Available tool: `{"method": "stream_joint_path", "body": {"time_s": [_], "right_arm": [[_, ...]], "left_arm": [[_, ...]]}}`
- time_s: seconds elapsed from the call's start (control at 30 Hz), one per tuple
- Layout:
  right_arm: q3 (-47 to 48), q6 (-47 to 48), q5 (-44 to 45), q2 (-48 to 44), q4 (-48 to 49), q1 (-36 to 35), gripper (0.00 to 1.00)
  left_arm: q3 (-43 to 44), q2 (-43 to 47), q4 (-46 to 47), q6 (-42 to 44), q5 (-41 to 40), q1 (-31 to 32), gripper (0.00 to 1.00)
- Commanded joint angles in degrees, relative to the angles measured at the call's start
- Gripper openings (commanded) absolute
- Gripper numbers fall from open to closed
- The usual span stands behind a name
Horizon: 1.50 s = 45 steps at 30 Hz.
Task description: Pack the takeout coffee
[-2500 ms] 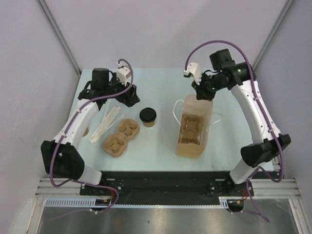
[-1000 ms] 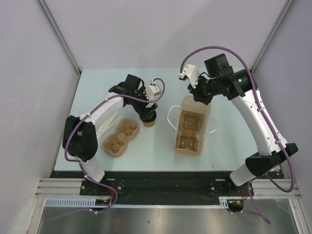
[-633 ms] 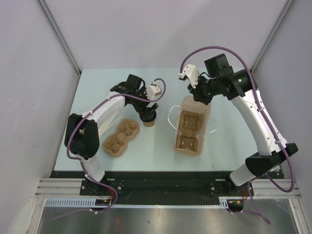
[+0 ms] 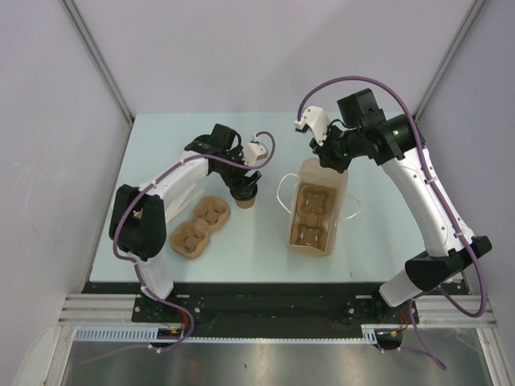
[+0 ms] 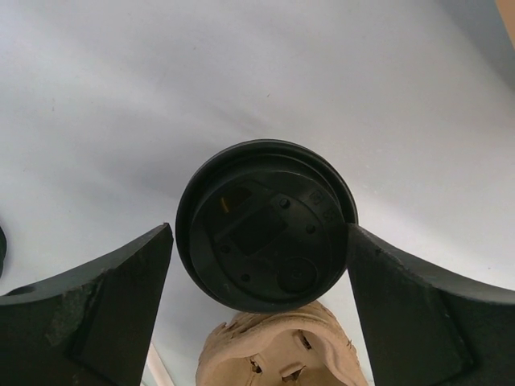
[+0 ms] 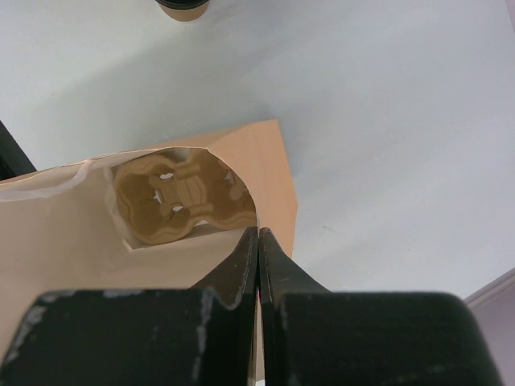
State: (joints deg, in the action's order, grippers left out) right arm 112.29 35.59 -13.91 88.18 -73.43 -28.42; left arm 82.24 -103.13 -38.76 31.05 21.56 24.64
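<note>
The pale worktop [image 4: 378, 241] carried everything. The paper bag [image 4: 340, 211] was the biggest thing on it, its mouth gaping toward the overhead camera. The right pincer [image 4: 326, 158] sat at the bag's far rim with its fingers pressed together, the thin paper edge pinched between them. Its wrist view looked straight past the fingertips into the bag. Beyond them lay a moulded pulp carrier [image 4: 310, 213], only partly seen through the opening, the rest cut off by the bag's wall.

A second pulp carrier [image 4: 199, 227] lay loose on the worktop, near the left pincer [image 4: 244, 186] on the side toward the arm bases.

The takeout coffee [image 4: 245, 197] stood upright directly beneath the left pincer, well apart from the bag. That pincer's fingers stood wide apart, one on each side of the round black lid and very close to its rim, but neither view showed whether they touched it. In the left wrist view the lid hid the brown cup body. From above, the pincer covered most of the lid, leaving only a sliver of brown paper visible.
</note>
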Motion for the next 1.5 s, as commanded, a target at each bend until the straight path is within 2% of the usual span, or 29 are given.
{"method": "stream_joint_path", "body": {"time_s": [0.0, 0.13, 0.23, 0.33, 0.63, 1.03, 1.17, 1.27, 1.4, 1.47], "right_arm": [[-0.05, -0.17, 0.46, -0.55, 1.88, -0.23, 0.00], [0.21, -0.17, 0.46, -0.47, 1.97, -0.23, 0.00], [0.12, -0.35, 0.46, -0.38, 2.15, -0.23, 0.00], [0.21, -0.61, 0.46, -0.47, 2.24, -0.14, 0.00], [0.21, -1.40, -0.15, -0.38, 2.50, 0.04, 0.00], [1.61, -4.74, -0.41, 1.55, 3.73, 1.35, 0.00], [1.44, -5.62, -0.67, 2.34, 4.08, 1.71, 0.00], [1.44, -6.15, -1.03, 2.70, 4.17, 1.79, 0.00], [1.88, -7.03, -1.38, 3.22, 4.78, 1.88, 0.00], [2.14, -7.29, -1.29, 3.31, 4.96, 1.97, 0.00]], "left_arm": [[1.61, -0.05, -0.35, 0.94, 0.67, 0.32, 0.86], [2.92, 0.91, -1.84, 1.21, 1.20, 0.32, 0.74], [4.50, 2.31, -3.68, 1.38, 2.08, 0.23, 0.59], [6.61, 3.99, -5.35, 1.12, 3.04, 0.23, 0.49], [17.41, 9.26, -10.27, -0.64, 6.39, 0.23, 0.36], [29.02, 21.38, -4.93, -8.10, 11.40, 0.23, 0.30], [29.12, 26.66, -0.53, -7.67, 10.26, 2.42, 0.29], [29.91, 28.68, -0.08, -3.73, 8.25, 7.42, 0.29], [35.17, 26.76, -5.52, 2.25, 5.43, 17.25, 0.29], [35.89, 25.88, -6.58, 3.75, 4.55, 19.73, 0.29]]}}
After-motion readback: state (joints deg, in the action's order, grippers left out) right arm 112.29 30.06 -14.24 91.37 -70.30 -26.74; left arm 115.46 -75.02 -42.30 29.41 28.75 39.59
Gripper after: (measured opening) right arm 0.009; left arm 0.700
